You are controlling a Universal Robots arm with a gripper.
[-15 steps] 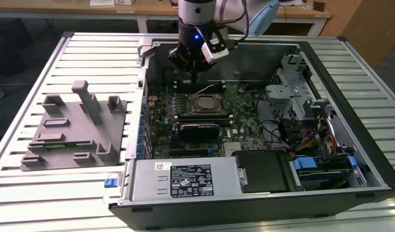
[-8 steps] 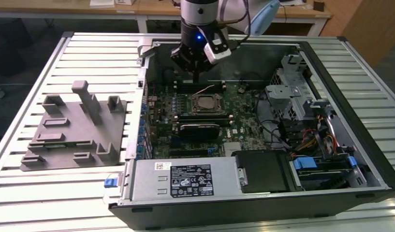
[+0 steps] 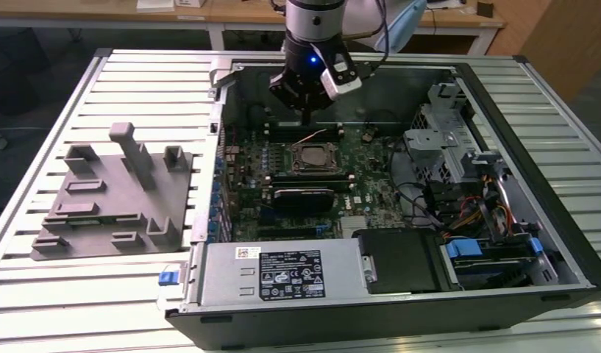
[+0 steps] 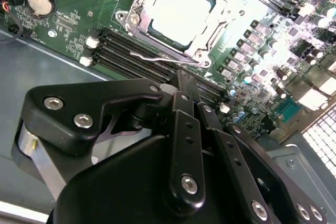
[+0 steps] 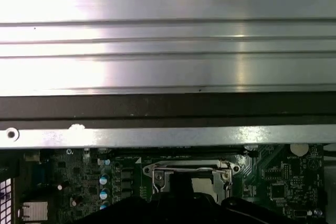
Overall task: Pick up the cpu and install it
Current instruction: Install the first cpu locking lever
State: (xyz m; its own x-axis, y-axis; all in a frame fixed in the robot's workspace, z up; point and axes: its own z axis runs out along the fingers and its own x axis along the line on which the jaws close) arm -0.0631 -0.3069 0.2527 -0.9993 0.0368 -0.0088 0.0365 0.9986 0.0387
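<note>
Already seated, the cpu (image 4: pixel 181 11) is seen lying in the motherboard socket (image 4: pixel 136 13) inside the open computer case (image 3: pixel 379 312). The pincer (image 3: pixel 305 110), pressed together and empty, is held just above the socket's far edge.

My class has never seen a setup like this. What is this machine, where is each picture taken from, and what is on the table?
It is a single robot arm ending in a black gripper. The exterior view looks from off the arm at a slatted metal table carrying an open black computer case and, on the exterior view's left, a grey fixture. Both wrist views come from cameras riding on the arm. The gripper hangs above the green circuit board; its fingers look closed, holding nothing. The small square silvery cpu already lies in its socket.
</note>
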